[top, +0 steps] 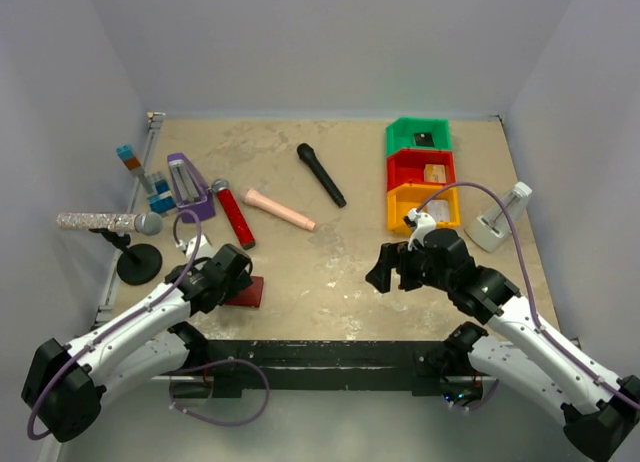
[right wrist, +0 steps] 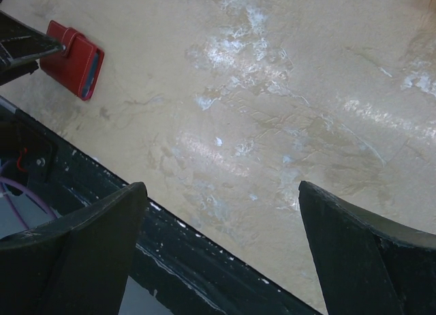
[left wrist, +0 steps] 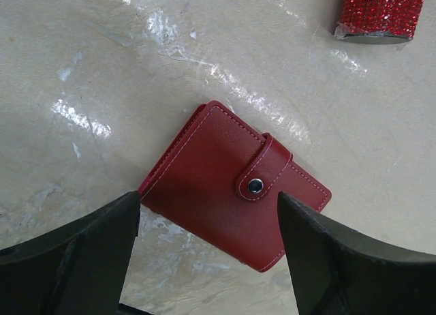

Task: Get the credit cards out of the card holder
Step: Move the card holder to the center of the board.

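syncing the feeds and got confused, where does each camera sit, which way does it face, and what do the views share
Top external: above and behind the bases, looking down on the table; left arm and right arm both show.
Left wrist: on the left arm, facing down at the closed card holder; the open left gripper frames it.
Right wrist: on the right arm, facing down at tabletop and its near edge; the open right gripper shows.
Shared: the card holder appears in all three.
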Robot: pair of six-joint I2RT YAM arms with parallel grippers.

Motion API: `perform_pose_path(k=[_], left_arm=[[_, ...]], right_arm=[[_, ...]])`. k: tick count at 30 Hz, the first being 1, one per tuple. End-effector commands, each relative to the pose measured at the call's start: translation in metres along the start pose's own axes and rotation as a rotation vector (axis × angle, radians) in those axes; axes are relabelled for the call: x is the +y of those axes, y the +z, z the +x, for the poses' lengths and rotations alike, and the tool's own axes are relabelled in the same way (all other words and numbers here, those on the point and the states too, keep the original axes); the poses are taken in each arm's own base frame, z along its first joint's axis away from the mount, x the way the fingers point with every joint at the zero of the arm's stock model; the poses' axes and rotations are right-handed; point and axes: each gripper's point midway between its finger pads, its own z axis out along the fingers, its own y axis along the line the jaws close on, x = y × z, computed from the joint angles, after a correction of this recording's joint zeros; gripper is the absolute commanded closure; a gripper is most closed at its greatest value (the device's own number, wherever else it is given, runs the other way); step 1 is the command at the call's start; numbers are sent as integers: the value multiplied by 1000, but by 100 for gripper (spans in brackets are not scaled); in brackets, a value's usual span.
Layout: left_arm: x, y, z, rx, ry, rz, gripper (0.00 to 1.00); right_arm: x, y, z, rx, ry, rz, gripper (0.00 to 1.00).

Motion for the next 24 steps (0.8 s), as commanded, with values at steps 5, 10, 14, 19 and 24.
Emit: perform_pose_path(k=[5,10,14,19,24], left_arm=[[-10,14,5,31,-43,49,16],[-5,20,8,36,-40,38,14],[-14,21,8,42,23,81,13],[-24,23,11,65,94,112,13],[-40,23,14,83,159,189,16]], right_arm=[[20,-5,-20,-57,8,-73,1],[20,-3,-18,-51,16,-77,1],[20,-4,-17,-51,15,-80,1],[19,-2,-15,-44,12,-76,1],[18,-2,-13,-35,10,-74,1]])
